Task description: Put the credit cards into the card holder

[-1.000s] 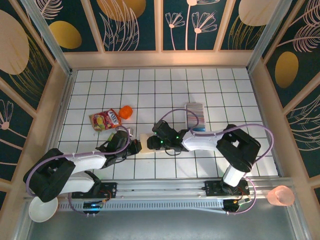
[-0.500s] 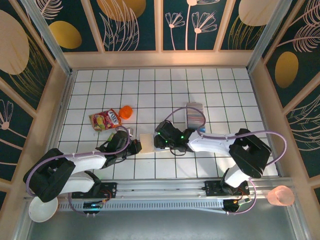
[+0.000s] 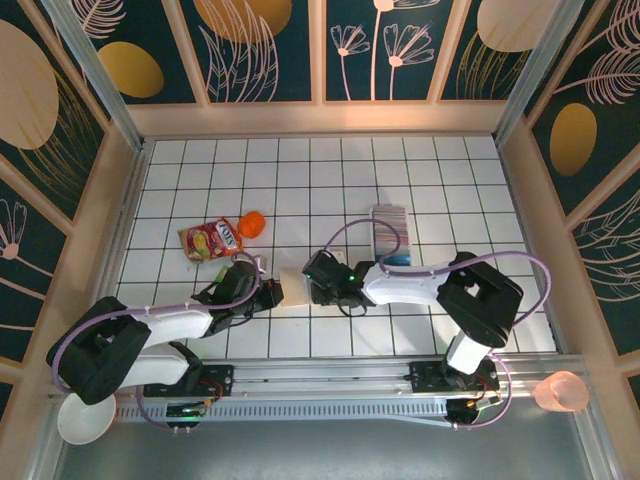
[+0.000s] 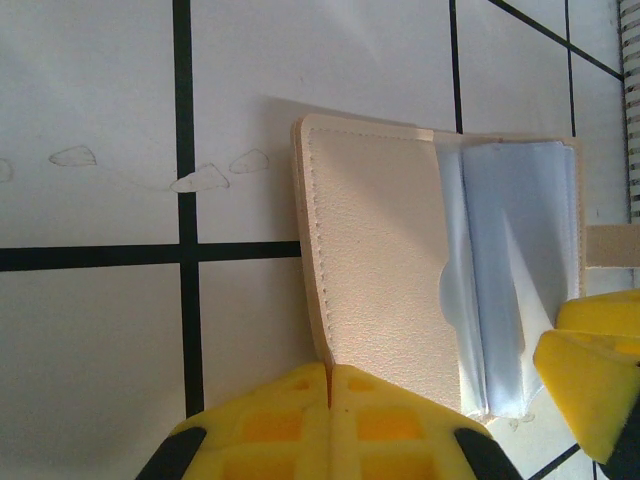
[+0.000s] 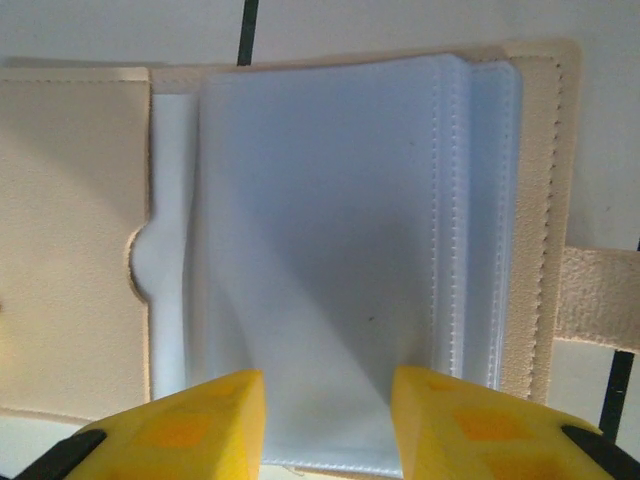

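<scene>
The beige card holder (image 3: 291, 288) lies open on the white tiles, its grey-blue sleeves (image 5: 330, 220) facing up and its snap tab (image 5: 598, 298) pointing right. My left gripper (image 4: 330, 375) is shut on the edge of the holder's beige left flap (image 4: 375, 270). My right gripper (image 5: 328, 420) stands open at the lower edge of the sleeves, one yellow finger on each side and that edge between them, not yet gripped. That right finger (image 4: 590, 370) also shows in the left wrist view. The credit cards (image 3: 390, 228) overlap in a row behind the right arm.
A red snack pouch (image 3: 211, 240) and an orange cap (image 3: 252, 223) lie left of the holder. A white bowl (image 3: 82, 420) sits off the table at the near left and a pink cup (image 3: 560, 392) at the near right. Wooden walls ring the tiles.
The right arm swung slightly right and came back, its gripper staying over the open holder. The left gripper kept its hold on the flap and did not move.
</scene>
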